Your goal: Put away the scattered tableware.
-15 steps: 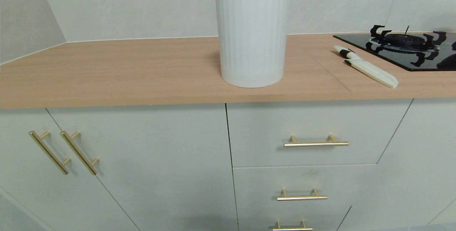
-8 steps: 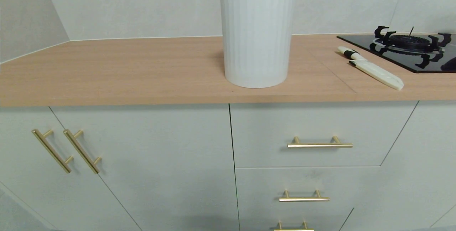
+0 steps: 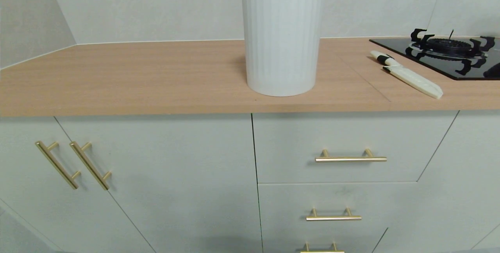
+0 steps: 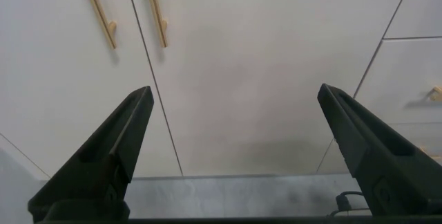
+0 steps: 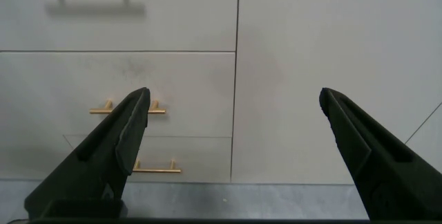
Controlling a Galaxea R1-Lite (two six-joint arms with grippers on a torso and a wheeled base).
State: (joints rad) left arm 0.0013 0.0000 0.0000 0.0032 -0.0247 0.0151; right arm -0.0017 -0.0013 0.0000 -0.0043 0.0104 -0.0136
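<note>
Well above both end effectors, on the counter (image 3: 136,77), lies the knife (image 3: 408,76), pale-bladed with a black-banded handle. It is just beside the hob (image 3: 449,56) and apart from the tall ribbed white container (image 3: 281,38), which is probably where the tableware belongs. The left end effector (image 4: 234,96) hangs released, jaws spread wide, facing the cabinet doors (image 4: 228,65). The right end effector (image 5: 233,94) is likewise spread and empty, facing the drawers (image 5: 117,92). Both seem parked low to leave the counter unobstructed before a reach. The container's rim and inside are cut off at the head view's top, so its contents cannot be told; the hob is cropped too.
</note>
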